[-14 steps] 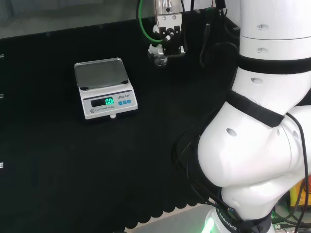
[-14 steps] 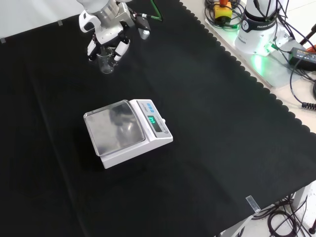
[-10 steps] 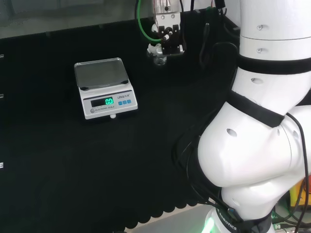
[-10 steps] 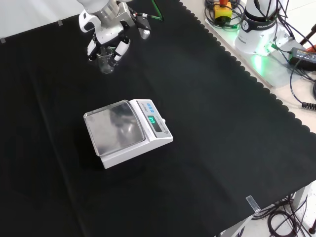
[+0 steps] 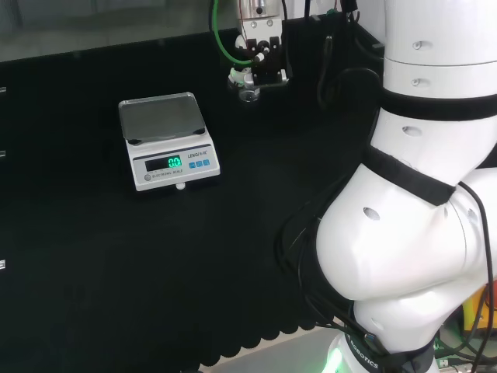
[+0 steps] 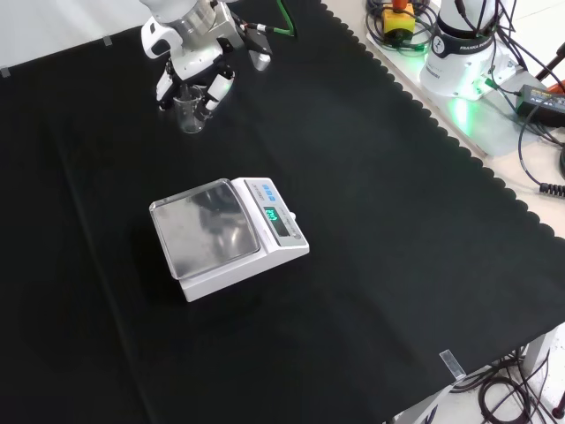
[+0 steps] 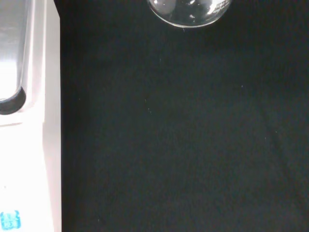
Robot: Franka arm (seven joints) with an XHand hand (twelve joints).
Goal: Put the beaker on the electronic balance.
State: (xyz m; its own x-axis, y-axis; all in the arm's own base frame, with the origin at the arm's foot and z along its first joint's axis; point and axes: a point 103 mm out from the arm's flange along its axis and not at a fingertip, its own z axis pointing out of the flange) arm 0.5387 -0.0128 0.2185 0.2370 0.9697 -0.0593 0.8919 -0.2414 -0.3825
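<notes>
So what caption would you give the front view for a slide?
The robot's hand holds a small clear beaker above the black cloth, beyond the empty scale.

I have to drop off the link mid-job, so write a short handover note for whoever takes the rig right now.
Hand: raised, holding the beaker over the far end of the cloth in the front view, fingers on either side of it.
Beaker: held above the black cloth, apart from the balance.
Electronic balance: mid-cloth, pan bare, display lit.
Done: beaker grasped and lifted.
Left: carry the beaker to the pan, set it down upright, release.
</notes>
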